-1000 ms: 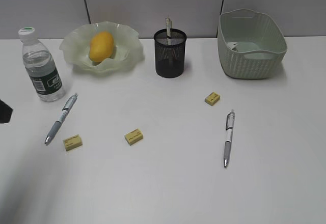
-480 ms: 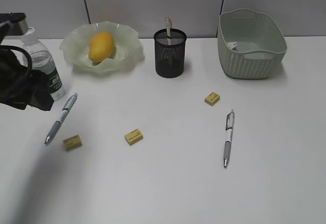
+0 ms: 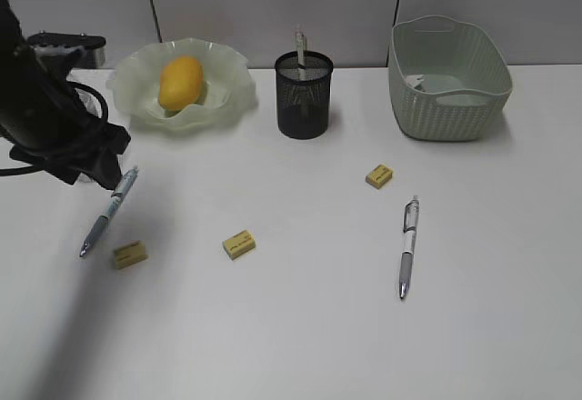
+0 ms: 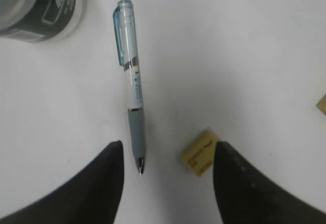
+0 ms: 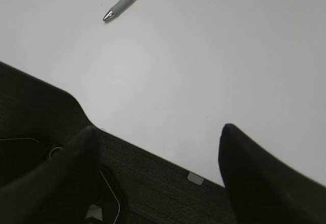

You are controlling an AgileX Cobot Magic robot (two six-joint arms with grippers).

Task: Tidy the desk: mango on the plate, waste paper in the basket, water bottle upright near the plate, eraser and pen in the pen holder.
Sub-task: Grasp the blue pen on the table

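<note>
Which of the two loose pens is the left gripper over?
The left pen, beside the leftmost eraser; the left gripper hangs open above its tip.

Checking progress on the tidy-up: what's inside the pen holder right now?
One upright item sticks out of the black mesh pen holder, likely a pen; only its top shows clearly. Whether an eraser lies at the bottom cannot be told through the mesh.

Left arm (image 3: 55,127) swung in from left edge, now over water bottle (image 4: 41,10), hiding it in exterior view.
</note>
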